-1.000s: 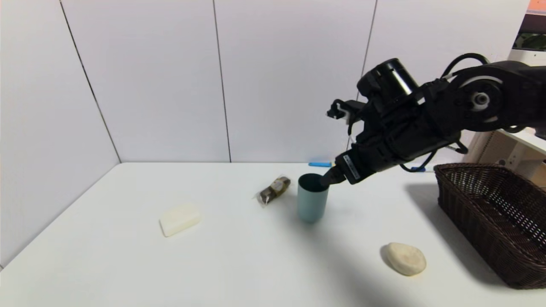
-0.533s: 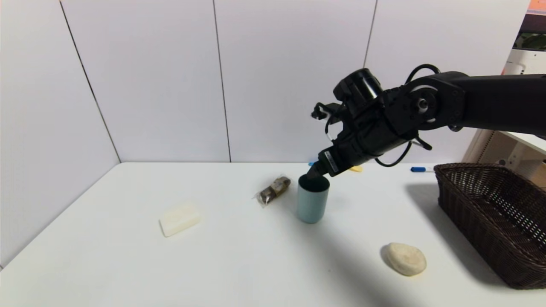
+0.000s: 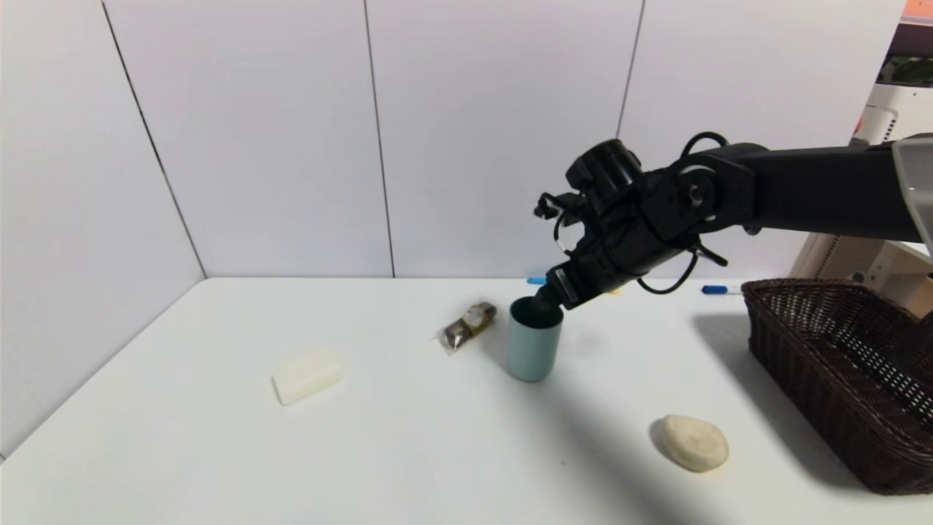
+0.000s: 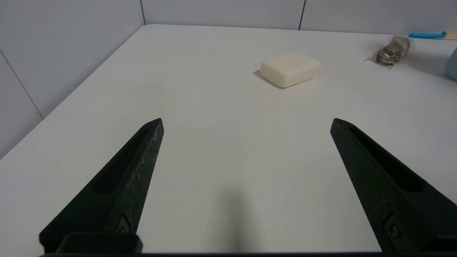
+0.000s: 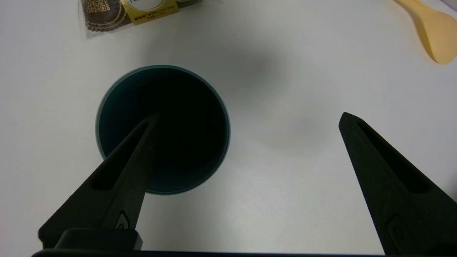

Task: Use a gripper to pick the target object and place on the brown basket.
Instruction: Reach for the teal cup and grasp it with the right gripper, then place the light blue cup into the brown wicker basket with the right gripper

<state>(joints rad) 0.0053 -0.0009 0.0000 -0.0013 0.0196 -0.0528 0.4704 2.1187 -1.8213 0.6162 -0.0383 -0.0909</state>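
Observation:
The pale blue-grey cup stands upright mid-table. My right gripper hangs just over its far rim, open and empty. In the right wrist view the gripper looks steeply down: one finger is over the cup's dark mouth, the other is over bare table beside the cup. The brown basket stands at the table's right edge, empty. My left gripper is open and empty, low over the near-left table; the cup's edge shows far off.
A white soap-like bar lies left, a beige lump front right, a wrapped snack just left of the cup. A blue pen, a marker and a yellow spoon lie near the back wall.
My right arm has moved a little left and lower, keeping the gripper at the cup's rim. The cup has not moved.

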